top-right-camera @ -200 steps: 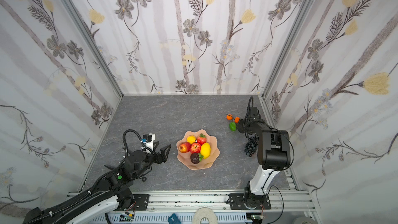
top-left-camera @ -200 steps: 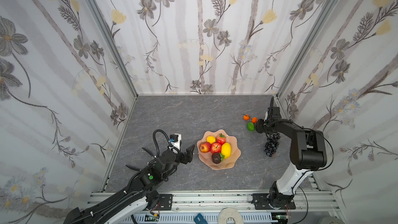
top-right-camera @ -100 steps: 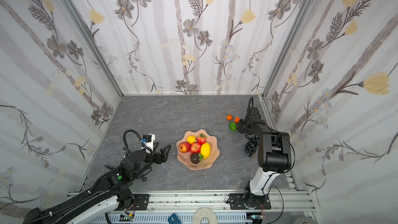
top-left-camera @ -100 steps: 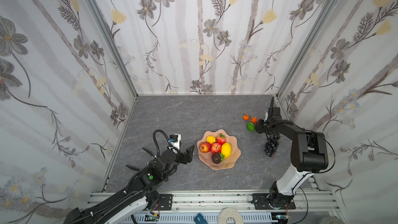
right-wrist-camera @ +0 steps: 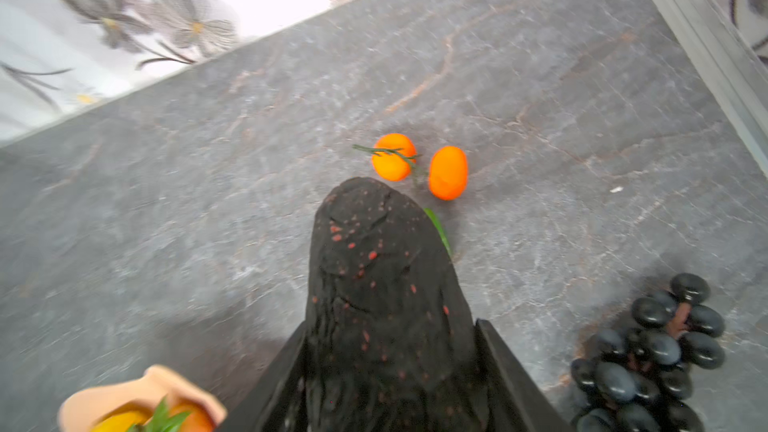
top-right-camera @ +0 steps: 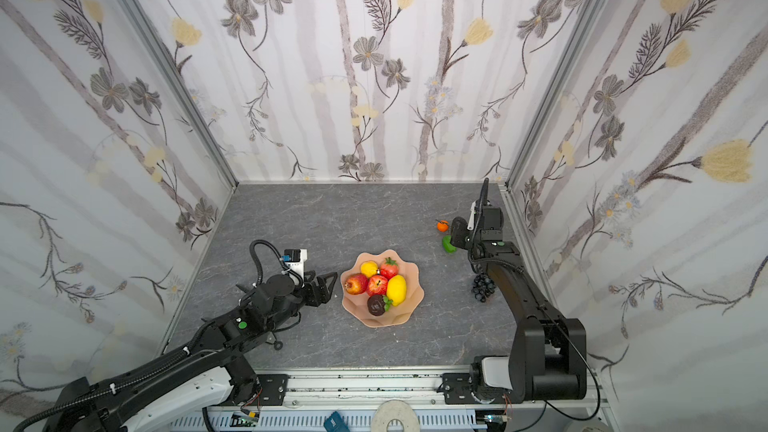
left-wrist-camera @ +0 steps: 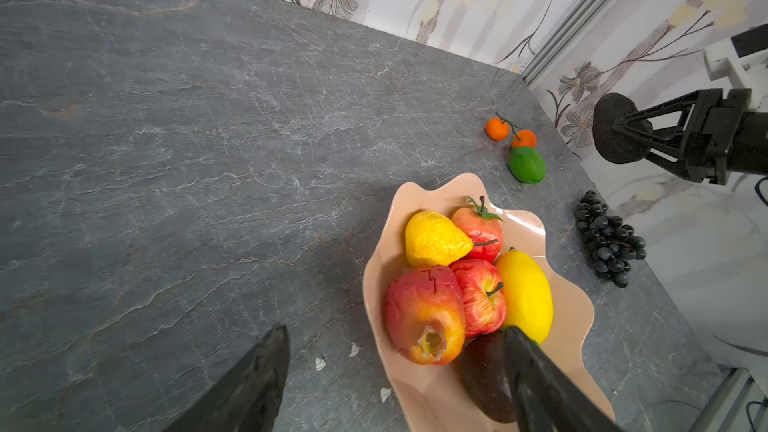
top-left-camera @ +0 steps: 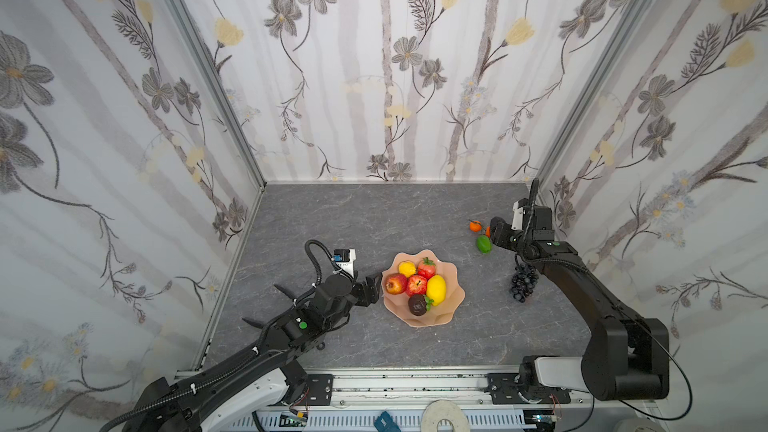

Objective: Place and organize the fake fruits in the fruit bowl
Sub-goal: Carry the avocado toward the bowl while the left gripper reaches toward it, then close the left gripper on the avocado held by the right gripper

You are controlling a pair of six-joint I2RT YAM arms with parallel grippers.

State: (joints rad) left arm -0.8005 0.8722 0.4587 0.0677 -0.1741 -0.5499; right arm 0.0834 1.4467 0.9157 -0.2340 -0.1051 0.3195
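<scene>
Bowl (top-left-camera: 432, 320) sits mid-table with six fruits heaped in it and bare room left near its front rim. Right gripper (top-left-camera: 498, 233) clamps a dark avocado (right-wrist-camera: 382, 284) just above the lime (top-left-camera: 483, 244), beside the oranges (top-left-camera: 475, 226), probably raised for carrying to the bowl. Grapes (top-left-camera: 523, 283) lie on the table by that arm. Left gripper (top-left-camera: 376, 288) hangs spread and empty beside the bowl's rim, seemingly clear of the drop

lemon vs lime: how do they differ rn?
Lemon is yellow; lime is green. Lemon lies in the bowl; lime lies on the table by the oranges. Lemon looks bigger than lime in both top views. Both are glossy ovals.
</scene>
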